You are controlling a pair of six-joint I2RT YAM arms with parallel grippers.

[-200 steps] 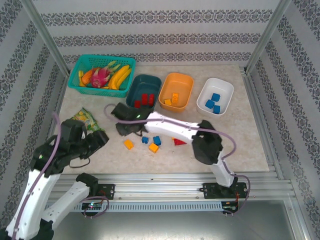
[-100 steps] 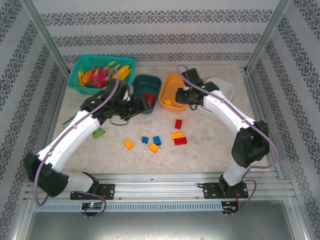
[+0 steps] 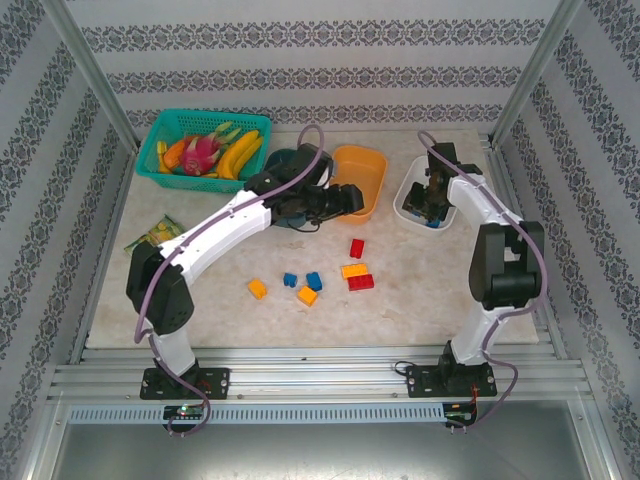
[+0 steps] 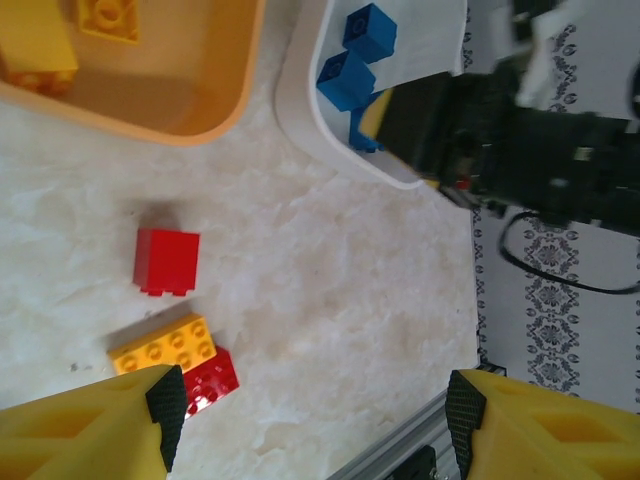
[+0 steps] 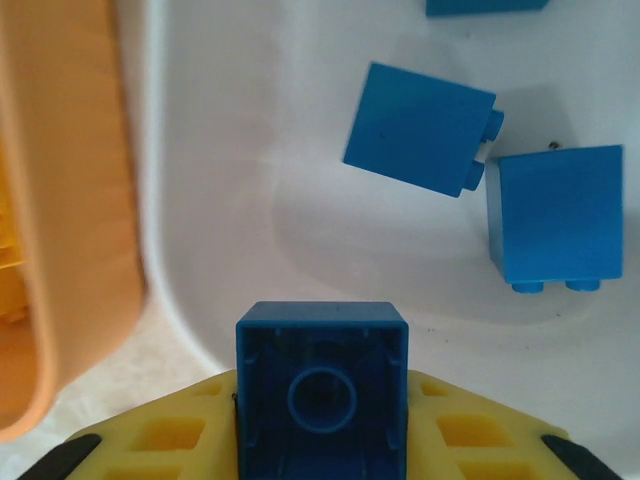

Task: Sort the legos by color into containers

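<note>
My right gripper [image 3: 431,198] hangs over the white tub [image 3: 456,178], shut on a blue lego [image 5: 322,390] whose hollow underside faces the wrist camera. Beneath it the white tub [image 5: 230,150] holds more blue legos [image 5: 420,127]. My left gripper [image 3: 345,198] is open and empty beside the orange tub [image 3: 370,168], its fingers [image 4: 95,425] wide apart above the table. Under it lie a red lego [image 4: 167,262], a yellow one [image 4: 163,345] and another red one [image 4: 212,377]. Loose blue [image 3: 313,281] and orange [image 3: 257,289] legos lie further left. The left arm hides most of the teal tub [image 3: 284,160].
A teal lattice basket of toy fruit [image 3: 205,143] stands at the back left, and a snack packet [image 3: 155,235] lies near the left edge. Metal frame rails [image 3: 320,365] run along the front edge, with posts at the back corners.
The right gripper has gone from the loose legos past the orange tub to over the white tub. The left arm has reached from the near left out to the orange tub.
</note>
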